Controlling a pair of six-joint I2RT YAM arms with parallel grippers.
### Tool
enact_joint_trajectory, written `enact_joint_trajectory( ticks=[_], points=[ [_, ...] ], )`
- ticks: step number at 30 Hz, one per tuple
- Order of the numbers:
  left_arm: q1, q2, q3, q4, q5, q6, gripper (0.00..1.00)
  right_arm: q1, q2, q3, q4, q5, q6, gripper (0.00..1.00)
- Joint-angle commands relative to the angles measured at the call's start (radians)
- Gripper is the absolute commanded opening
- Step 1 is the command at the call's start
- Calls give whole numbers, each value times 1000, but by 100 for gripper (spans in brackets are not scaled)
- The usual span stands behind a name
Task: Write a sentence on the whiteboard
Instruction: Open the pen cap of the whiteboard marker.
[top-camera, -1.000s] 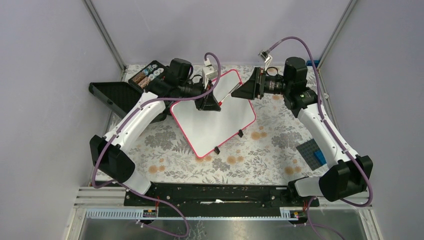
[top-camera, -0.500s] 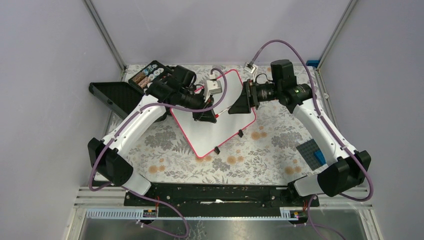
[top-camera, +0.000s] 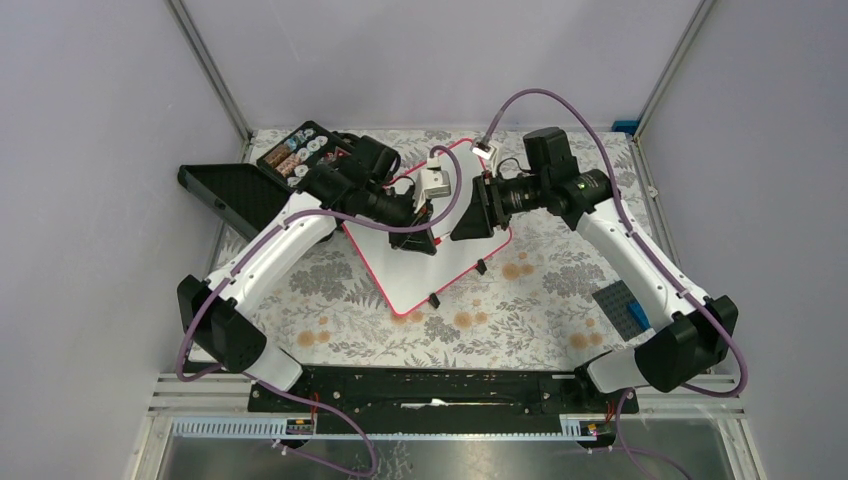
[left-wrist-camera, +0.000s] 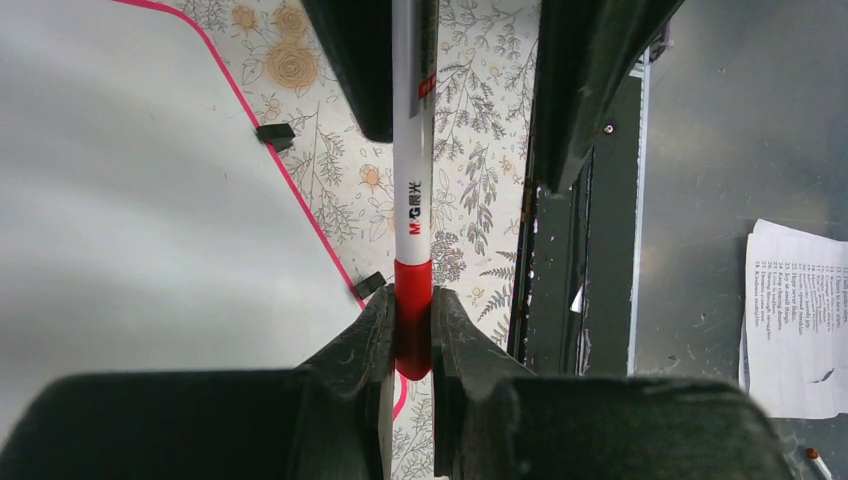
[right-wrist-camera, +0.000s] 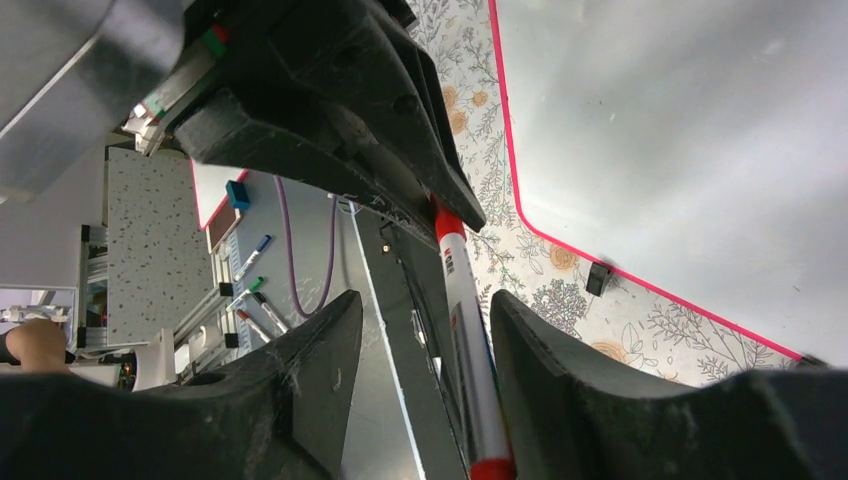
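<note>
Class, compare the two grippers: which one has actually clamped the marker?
The left gripper: its jaws are shut on the marker's red end. The right gripper only straddles the white barrel, jaws apart, with a gap showing.

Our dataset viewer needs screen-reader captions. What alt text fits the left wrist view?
The left gripper clamps the red end of a white marker, whose barrel runs up between the open fingers of the right gripper. The pink-rimmed whiteboard lies to the left on a floral tablecloth.

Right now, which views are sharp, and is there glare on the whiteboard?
Top external: even light, sharp, no glare on the whiteboard. Left wrist: marker print crisp, left tool blurred. Right wrist: right tool and marker soft; whiteboard shows grey shading, no hotspot.
</note>
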Motion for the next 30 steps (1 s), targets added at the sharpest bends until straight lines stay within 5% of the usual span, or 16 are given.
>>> enact_joint_trajectory(
  ticks=[1, 30],
  points=[
    [-20, -5, 38, -12, 0, 54, 0, 21, 6, 16, -5, 12, -16, 56],
    [-49, 16, 103, -103, -85, 143, 0, 77, 27, 24, -71, 23, -69, 16]
  ],
)
